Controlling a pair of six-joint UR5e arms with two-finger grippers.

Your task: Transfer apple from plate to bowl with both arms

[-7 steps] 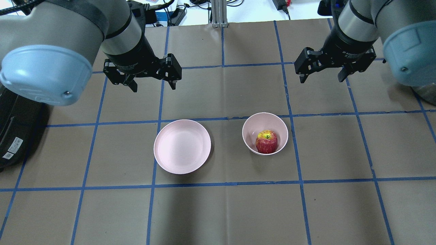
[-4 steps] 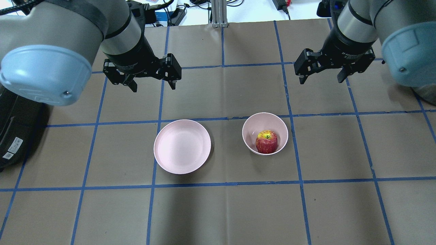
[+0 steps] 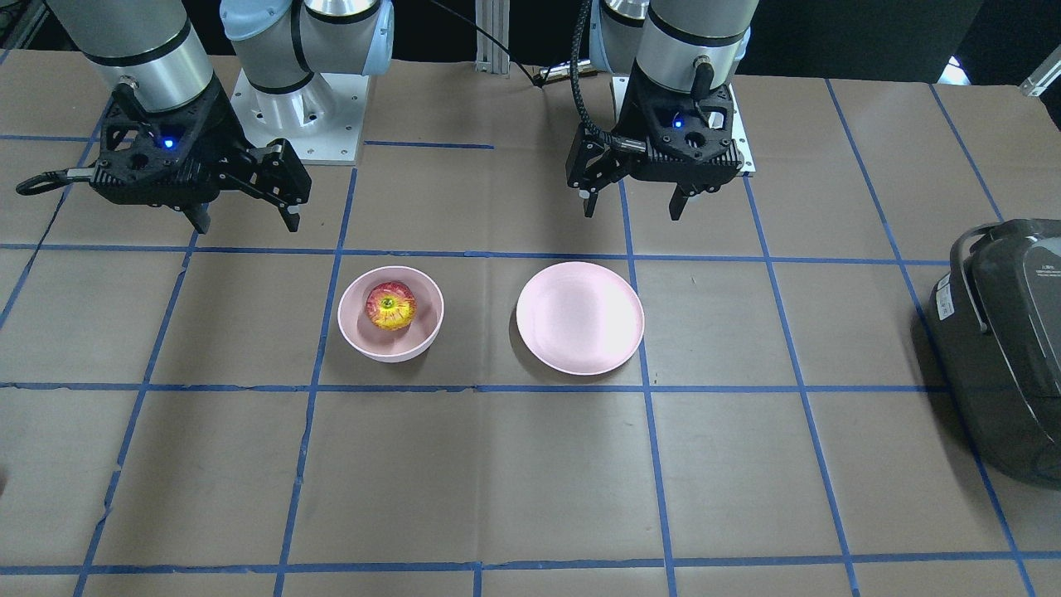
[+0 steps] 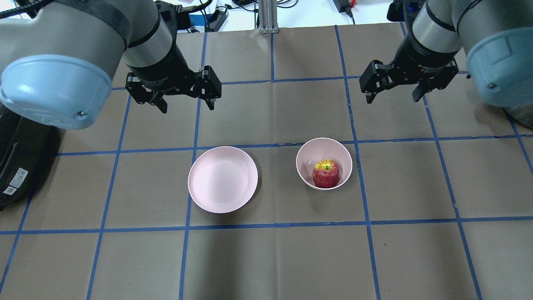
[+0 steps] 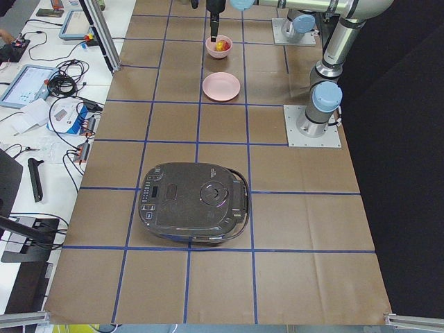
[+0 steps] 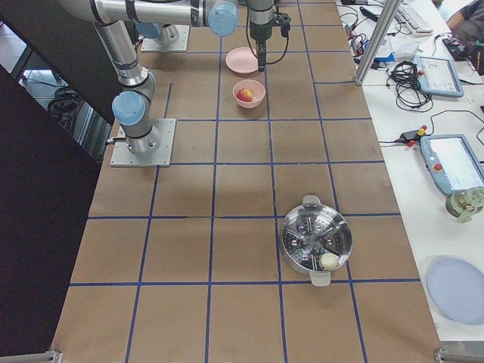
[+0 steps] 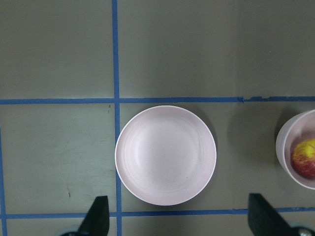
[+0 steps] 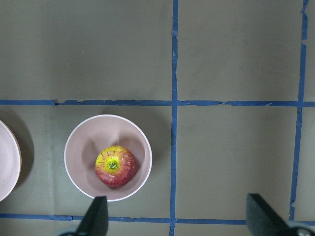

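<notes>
The apple point(image 4: 325, 173) lies inside the pink bowl point(image 4: 306, 150), stem dimple up; it also shows in the front view point(image 3: 390, 304) and the right wrist view point(image 8: 115, 165). The flat pink plate point(image 4: 222, 179) sits empty to the bowl's left, also in the front view point(image 3: 580, 316) and the left wrist view point(image 7: 165, 154). My left gripper point(image 4: 186, 105) is open and empty, high above the table beyond the plate. My right gripper point(image 4: 393, 96) is open and empty, high beyond the bowl. The bowl shows in the front view point(image 3: 356, 332) and the right wrist view point(image 8: 78, 142).
A dark rice cooker point(image 3: 1007, 340) stands at the table's end on my left. A steel steamer pot point(image 6: 316, 240) sits far toward the end on my right. Blue tape lines grid the brown table cover point(image 4: 275, 258).
My right arm has not moved. The left arm, plate, bowl and apple have not moved.
</notes>
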